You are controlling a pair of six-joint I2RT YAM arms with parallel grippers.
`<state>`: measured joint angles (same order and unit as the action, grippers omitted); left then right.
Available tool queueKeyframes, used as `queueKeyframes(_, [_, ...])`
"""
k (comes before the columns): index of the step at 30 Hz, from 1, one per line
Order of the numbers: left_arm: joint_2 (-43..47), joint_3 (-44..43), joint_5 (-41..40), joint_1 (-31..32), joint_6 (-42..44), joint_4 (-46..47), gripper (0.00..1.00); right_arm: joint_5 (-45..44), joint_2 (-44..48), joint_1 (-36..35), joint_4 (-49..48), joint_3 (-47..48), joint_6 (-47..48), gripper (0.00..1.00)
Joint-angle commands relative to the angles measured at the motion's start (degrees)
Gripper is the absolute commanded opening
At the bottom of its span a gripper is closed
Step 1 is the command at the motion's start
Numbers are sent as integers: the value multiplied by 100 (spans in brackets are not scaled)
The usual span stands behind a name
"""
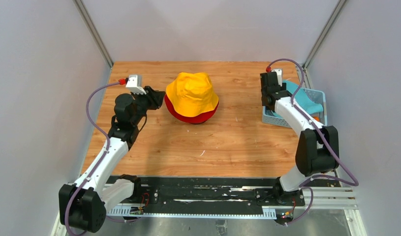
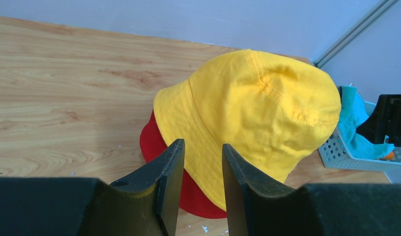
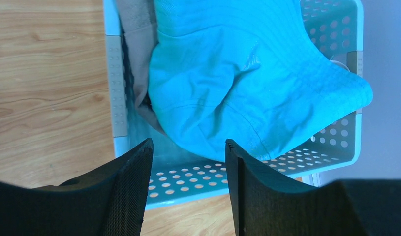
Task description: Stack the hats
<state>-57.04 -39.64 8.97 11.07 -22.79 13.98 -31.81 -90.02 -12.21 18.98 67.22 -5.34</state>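
A yellow fabric bucket hat sat on a red fabric bucket hat at the far middle of the table. The left tool, narrowly parted and empty, was just left of them. The right tool was half open above a teal fabric hat in a pale blue plastic basket, far right.

Yellow hat hides most of red hat; only its brim shows, from 4 to 9 o'clock. In basket, teal hat runs off the wrist view's top edge and buries most of a grey hat at its 10 o'clock.
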Motion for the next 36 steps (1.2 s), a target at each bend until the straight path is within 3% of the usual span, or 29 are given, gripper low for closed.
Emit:
queueKeyframes(1, [-20,-42,50,9,-9,39,39,147,-269,271,85,109,-105,55])
queueKeyframes(10, [-347,-206,40,44,56,42,38,1175,-771,688,-486,-40,-94,57])
queueKeyframes(18, [-533,-316,10,59,116,43,38,1551,-1232,997,-738,41,-56,60])
queueKeyframes(19, [-549,-332,8,60,123,44,38,1523,-1286,1013,-740,72,-55,57])
queueKeyframes(25, [-623,-351,-1,62,109,58,38,1236,-1332,1054,-698,117,-125,6])
queueKeyframes(26, [-629,-352,15,62,100,63,38,1182,-1201,1047,-643,105,-165,1])
queueKeyframes(31, [-598,-430,5,106,97,59,38,924,175,731,-532,-61,-81,0])
queueKeyframes(36, [-569,-650,-12,247,140,61,38,1064,1269,169,-292,576,371,0])
